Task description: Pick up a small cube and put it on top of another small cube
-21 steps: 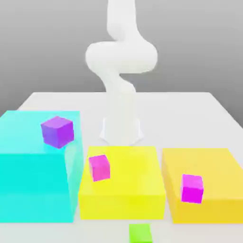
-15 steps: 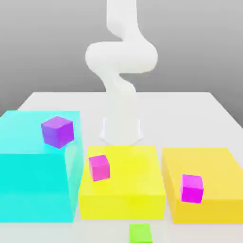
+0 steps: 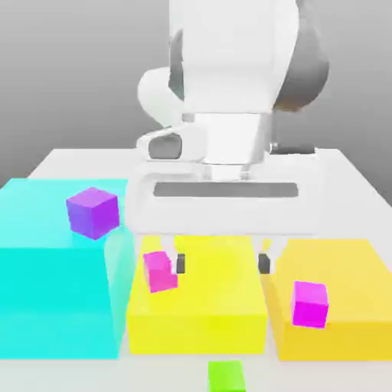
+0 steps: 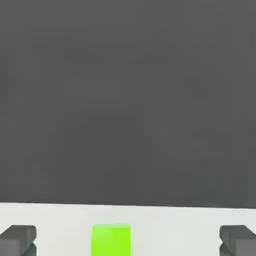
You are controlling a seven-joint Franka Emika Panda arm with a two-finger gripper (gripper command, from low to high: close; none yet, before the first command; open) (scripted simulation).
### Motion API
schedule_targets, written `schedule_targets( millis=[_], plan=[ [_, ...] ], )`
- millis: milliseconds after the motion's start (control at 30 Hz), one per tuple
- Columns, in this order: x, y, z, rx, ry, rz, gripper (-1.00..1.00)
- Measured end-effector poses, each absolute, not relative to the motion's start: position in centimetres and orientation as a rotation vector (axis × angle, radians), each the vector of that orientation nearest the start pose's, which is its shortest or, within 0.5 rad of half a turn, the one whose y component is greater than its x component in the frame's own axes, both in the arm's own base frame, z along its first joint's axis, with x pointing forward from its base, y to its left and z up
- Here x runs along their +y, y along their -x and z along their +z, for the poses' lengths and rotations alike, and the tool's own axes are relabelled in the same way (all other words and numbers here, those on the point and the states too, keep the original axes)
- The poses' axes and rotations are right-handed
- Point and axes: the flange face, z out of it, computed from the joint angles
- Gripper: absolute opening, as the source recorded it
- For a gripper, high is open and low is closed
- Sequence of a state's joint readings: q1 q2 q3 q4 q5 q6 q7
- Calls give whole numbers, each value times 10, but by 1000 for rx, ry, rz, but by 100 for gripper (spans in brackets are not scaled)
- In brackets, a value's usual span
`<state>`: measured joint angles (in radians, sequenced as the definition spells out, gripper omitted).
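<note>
The arm has swung into the middle of the exterior view since the earlier frame, while the cubes and blocks have kept their places. The green cube [image 3: 227, 376] sits on the pale tabletop [image 3: 164, 374] near six o'clock in the exterior view, its lower part cut off by the picture's edge. Toward eleven o'clock from it, the hot-pink cube [image 3: 159, 271] rests on the yellow block [image 3: 199, 298], partly hidden by a fingertip. The gripper [image 3: 223, 263] is wide open and empty. The violet-magenta cube [image 3: 309, 305] lies on the orange block [image 3: 333, 298] toward four o'clock, the purple cube [image 3: 93, 213] on the cyan block [image 3: 57, 298] toward nine.
</note>
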<state>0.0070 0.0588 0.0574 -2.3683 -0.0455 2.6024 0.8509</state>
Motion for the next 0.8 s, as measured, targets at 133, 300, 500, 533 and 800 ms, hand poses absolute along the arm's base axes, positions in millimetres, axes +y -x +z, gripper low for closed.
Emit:
schedule_targets(
  millis=[133,300,500,533,800],
  plan=[
    [40,-512,243,1131,2906,-106,0],
    [44,-503,164,1131,2930,-4,0],
    [44,-502,137,1131,2930,-1,-100],
    [44,-502,137,1131,2930,-1,-100],
    [39,-498,200,1229,2884,3,-100]
  ],
)
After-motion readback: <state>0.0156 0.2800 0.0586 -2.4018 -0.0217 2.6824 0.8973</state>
